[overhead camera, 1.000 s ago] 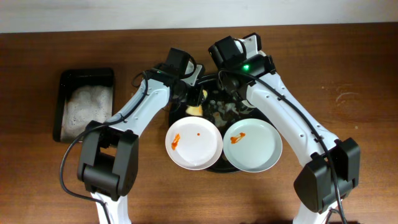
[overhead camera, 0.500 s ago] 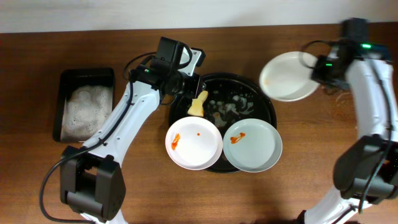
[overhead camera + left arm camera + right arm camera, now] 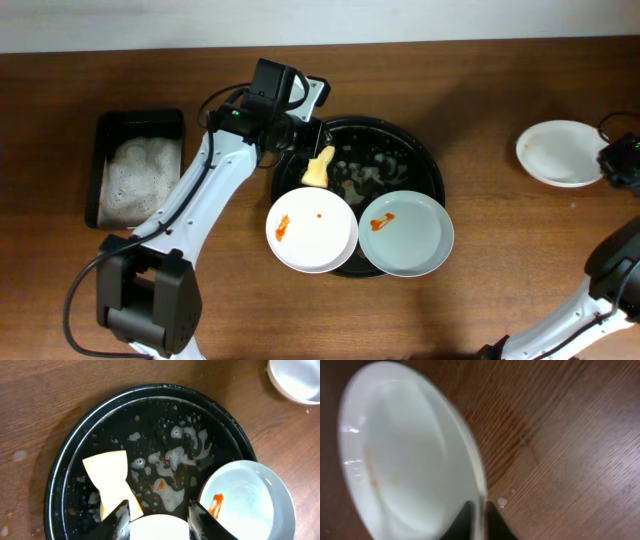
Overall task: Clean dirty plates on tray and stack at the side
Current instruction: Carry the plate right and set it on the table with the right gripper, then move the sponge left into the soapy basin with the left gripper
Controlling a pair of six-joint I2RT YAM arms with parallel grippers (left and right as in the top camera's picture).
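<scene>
Wood-grain table (image 3: pixel 500 300) holds a foamy black tray (image 3: pixel 400 140) and tub (image 3: pixel 140 120).

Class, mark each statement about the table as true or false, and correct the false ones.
1. The left plate and the right plate both sit on the tray. True.
2. Both of those plates are clean. False: each has an orange-red smear.
3. The third plate is off the tray, at the right end of the table. True.
4. The yellow sponge lies in the tub. False: it is on the tray, among patches of foam.
5. The tub holds white foam. True.
</scene>
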